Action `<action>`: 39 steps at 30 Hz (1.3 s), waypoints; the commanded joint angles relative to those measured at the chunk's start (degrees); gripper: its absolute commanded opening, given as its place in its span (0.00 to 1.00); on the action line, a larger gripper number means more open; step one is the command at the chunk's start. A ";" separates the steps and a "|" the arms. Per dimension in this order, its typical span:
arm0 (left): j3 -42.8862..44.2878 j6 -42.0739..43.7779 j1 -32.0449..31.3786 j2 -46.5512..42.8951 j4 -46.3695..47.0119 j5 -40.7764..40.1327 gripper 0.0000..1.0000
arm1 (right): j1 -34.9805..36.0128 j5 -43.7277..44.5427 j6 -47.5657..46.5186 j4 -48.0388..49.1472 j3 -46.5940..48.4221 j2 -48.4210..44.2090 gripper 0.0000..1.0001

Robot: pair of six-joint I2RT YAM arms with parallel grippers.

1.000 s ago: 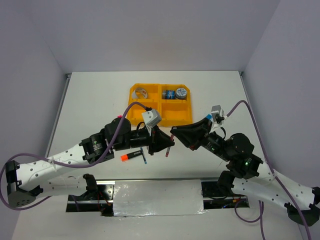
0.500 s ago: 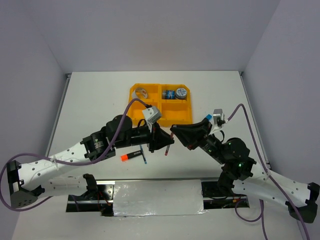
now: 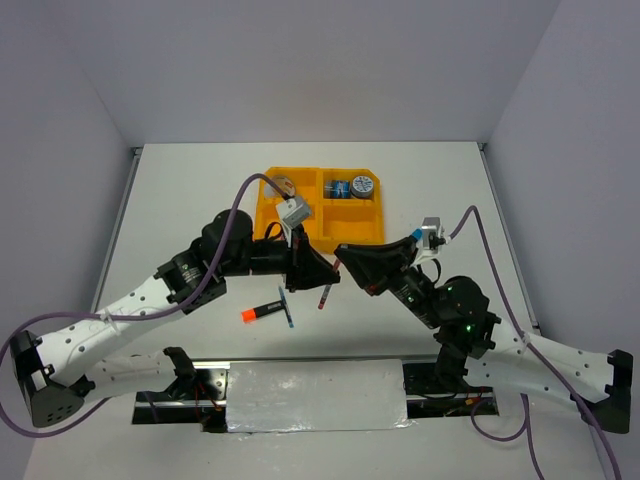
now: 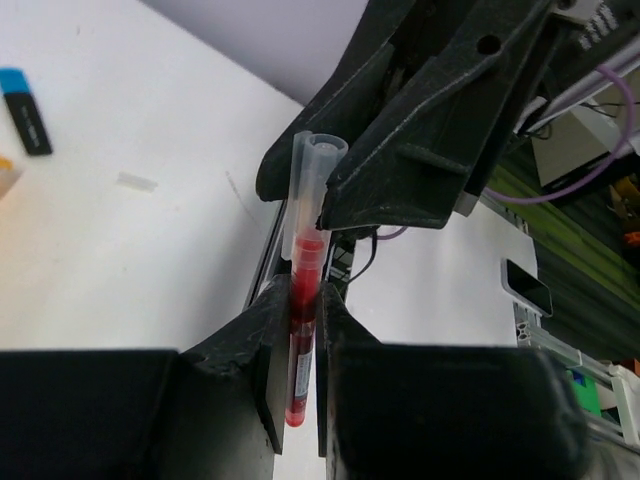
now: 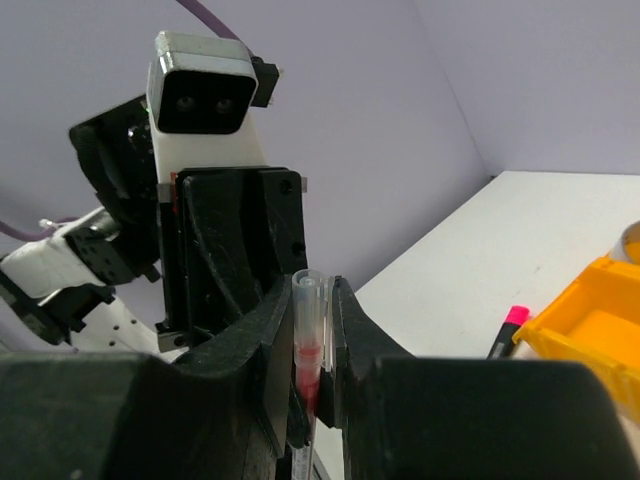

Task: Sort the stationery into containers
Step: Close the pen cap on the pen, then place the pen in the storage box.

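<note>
A thin red pen (image 3: pixel 325 293) with a clear cap hangs in the air between the two arms, in front of the orange tray (image 3: pixel 300 232). My left gripper (image 3: pixel 315 272) is shut on its red barrel (image 4: pixel 303 320). My right gripper (image 3: pixel 345 262) is shut on the clear cap end (image 5: pixel 310 300), which also shows in the left wrist view (image 4: pixel 318 165). The tray's back compartments hold a silvery ring (image 3: pixel 283 185) and two tape rolls (image 3: pixel 350 186). An orange-capped marker (image 3: pixel 258 312) and a thin blue pen (image 3: pixel 287 308) lie on the table below the left gripper.
A blue-capped marker (image 4: pixel 25 95) lies on the table by the right arm. A pink-capped marker (image 5: pixel 508 325) lies beside the tray's corner (image 5: pixel 590 330). Purple cables loop over both arms. The arm bases and a foil-covered strip (image 3: pixel 315 395) line the near edge.
Both grippers have shifted a little left with the red pen still held between them. The left arm has swung up closer to the tray.
</note>
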 commanded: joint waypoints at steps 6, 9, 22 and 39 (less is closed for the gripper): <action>-6.02 0.18 0.24 -7.90 29.36 1.65 0.00 | 3.49 -12.86 -1.01 -24.42 4.81 -1.84 0.32; -8.39 2.04 -1.61 -9.05 27.16 0.06 0.00 | 3.49 -12.77 -1.37 -25.48 6.84 -2.46 0.34; -11.92 2.65 -4.07 -7.03 25.05 0.67 0.00 | 3.49 -16.28 -3.65 -22.93 9.83 -3.25 0.52; -10.16 3.09 -6.80 -6.06 25.31 -1.61 0.00 | 3.58 -14.27 -5.85 -23.37 11.50 0.01 0.59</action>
